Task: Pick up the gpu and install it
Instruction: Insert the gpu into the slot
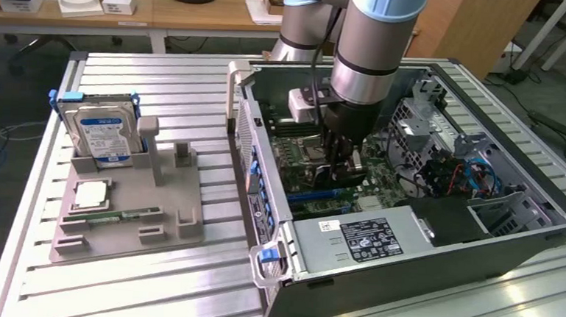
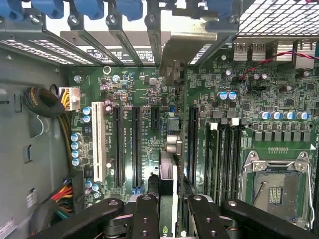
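My gripper (image 1: pixel 340 168) is lowered inside the open computer case (image 1: pixel 514 239), just above the motherboard (image 1: pixel 306 186). It is shut on the gpu (image 2: pixel 168 172), which I see edge-on as a thin card running between the black fingers (image 2: pixel 147 214) toward the case's rear wall. The card's silver end bracket (image 2: pixel 178 50) sits at the rear slot openings. The card's lower edge lies along a black expansion slot (image 2: pixel 191 144) between the other long slots and the memory sockets; whether it is seated I cannot tell. In the exterior view the gpu (image 1: pixel 353 165) shows as a sliver below the wrist.
A grey fixture (image 1: pixel 133 201) at the exterior view's left holds the blue-labelled hard drive (image 1: pixel 102 133), a green memory stick (image 1: pixel 122 213) and a square chip (image 1: pixel 92 193). Inside the case are the power supply (image 1: pixel 357 237), the CPU socket (image 2: pixel 276 184), a white slot (image 2: pixel 98 144) and cable bundles (image 2: pixel 47 102).
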Robot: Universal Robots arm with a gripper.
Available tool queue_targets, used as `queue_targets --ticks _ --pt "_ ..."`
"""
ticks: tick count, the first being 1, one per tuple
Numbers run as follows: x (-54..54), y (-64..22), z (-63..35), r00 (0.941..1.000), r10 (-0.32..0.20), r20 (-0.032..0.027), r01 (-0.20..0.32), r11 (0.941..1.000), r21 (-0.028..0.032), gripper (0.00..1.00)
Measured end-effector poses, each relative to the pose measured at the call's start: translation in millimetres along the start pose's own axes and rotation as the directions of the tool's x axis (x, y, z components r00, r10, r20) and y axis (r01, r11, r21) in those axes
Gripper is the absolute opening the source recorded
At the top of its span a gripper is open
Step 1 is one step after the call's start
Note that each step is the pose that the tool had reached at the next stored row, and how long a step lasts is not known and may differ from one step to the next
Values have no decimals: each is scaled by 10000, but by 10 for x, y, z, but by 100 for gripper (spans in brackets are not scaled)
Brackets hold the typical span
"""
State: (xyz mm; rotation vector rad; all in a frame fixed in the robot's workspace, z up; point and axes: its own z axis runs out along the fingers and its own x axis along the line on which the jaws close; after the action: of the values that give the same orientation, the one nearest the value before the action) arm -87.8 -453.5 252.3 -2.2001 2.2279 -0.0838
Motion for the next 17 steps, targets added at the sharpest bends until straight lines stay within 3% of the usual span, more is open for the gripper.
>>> queue_targets --ticks 17 --pt "-2 36 71 10000 7 1 -7 10000 0 27"
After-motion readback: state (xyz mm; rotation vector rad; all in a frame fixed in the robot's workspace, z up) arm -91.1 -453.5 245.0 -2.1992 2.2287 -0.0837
